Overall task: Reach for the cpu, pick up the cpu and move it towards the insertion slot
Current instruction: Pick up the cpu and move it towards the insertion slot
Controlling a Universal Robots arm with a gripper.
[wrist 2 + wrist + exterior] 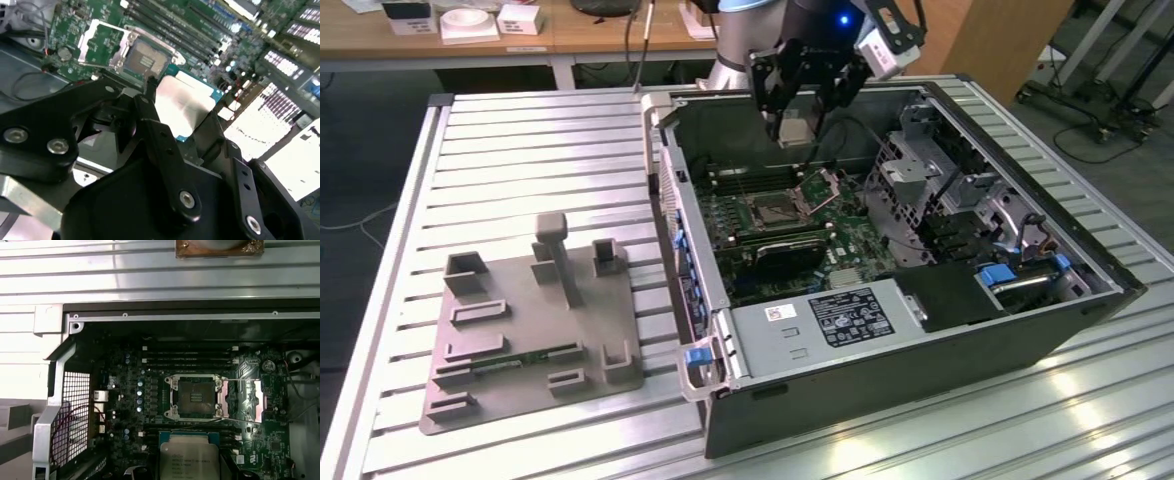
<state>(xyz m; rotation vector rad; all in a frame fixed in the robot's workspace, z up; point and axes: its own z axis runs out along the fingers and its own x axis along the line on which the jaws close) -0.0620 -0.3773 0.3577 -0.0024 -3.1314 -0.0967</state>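
- The black two-fingered gripper (pixel 187 127) is clenched on the cpu (pixel 184 104), a small flat square chip with a silvery metal top and a tan-green rim; in the second wrist view its black fingers (pixel 150 107) press against opposite edges of the chip
- So reaching and picking up look finished: the chip hangs in the air above the green motherboard (pixel 125 405), touching nothing below it
- In the first wrist view the cpu (pixel 189 460) sits just beside the insertion slot (pixel 196 396), a square dark socket with a shiny metal frame, and does not yet overlap it
- The socket's hinged metal plate (pixel 243 401) is swung open to one side, so the dark contact field lies bare
- I judge the carry towards the slot to be well along, with the last stretch over the socket left; how high the chip rides above the board is hard to tell from these angles
- In the exterior view the gripper (pixel 795 118) hovers inside the open dark-grey computer case (pixel 907 390), over the back part of the board, with the insertion slot (pixel 777 209) below and in front of it
- Farther off, towards the exterior view's left, a grey plastic tray (pixel 520 330) with square recesses rests on the ribbed metal desk (pixel 520 140), well apart from the arm
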